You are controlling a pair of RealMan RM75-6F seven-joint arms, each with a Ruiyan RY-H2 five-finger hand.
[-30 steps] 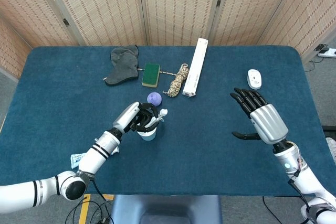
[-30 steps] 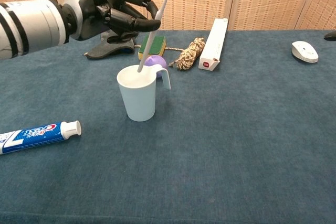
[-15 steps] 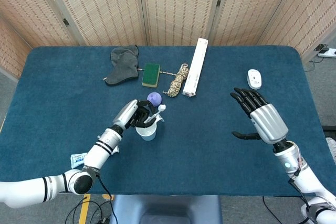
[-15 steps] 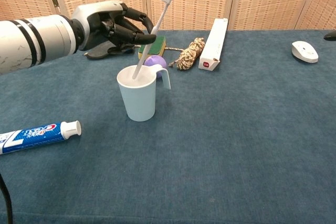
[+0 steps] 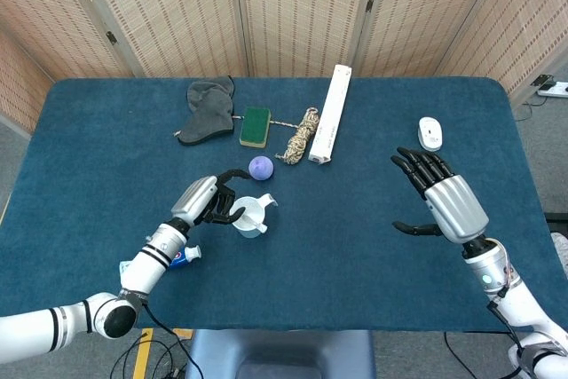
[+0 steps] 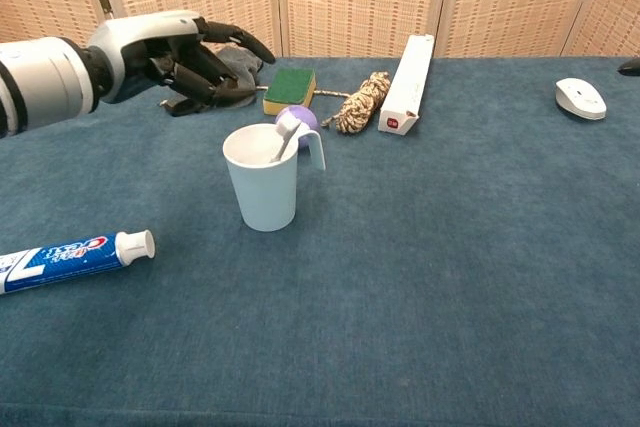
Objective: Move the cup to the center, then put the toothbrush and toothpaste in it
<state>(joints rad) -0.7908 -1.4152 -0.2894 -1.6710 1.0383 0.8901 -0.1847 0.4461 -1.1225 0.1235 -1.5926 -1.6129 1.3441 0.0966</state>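
A pale blue cup [image 6: 264,182] [image 5: 252,216] with a handle stands near the table's middle. The white toothbrush [image 6: 283,136] rests inside it, its head leaning on the rim by the handle. The blue and white toothpaste tube [image 6: 72,255] [image 5: 178,257] lies flat on the cloth to the cup's left, near the front edge. My left hand [image 6: 175,51] [image 5: 201,201] hovers left of the cup with its fingers half-curled, holding nothing. Far to the right my right hand [image 5: 438,196] is raised, fingers apart and empty.
Behind the cup lie a purple ball [image 5: 260,167], a green sponge [image 5: 255,126], a grey cloth [image 5: 209,109], a coil of rope [image 5: 303,134] and a long white box [image 5: 331,124]. A white mouse [image 5: 430,132] sits at the right.
My left hand let go of the toothbrush, which dropped into the cup. The hand drew back to the left and opened partway. The right hand stayed still.
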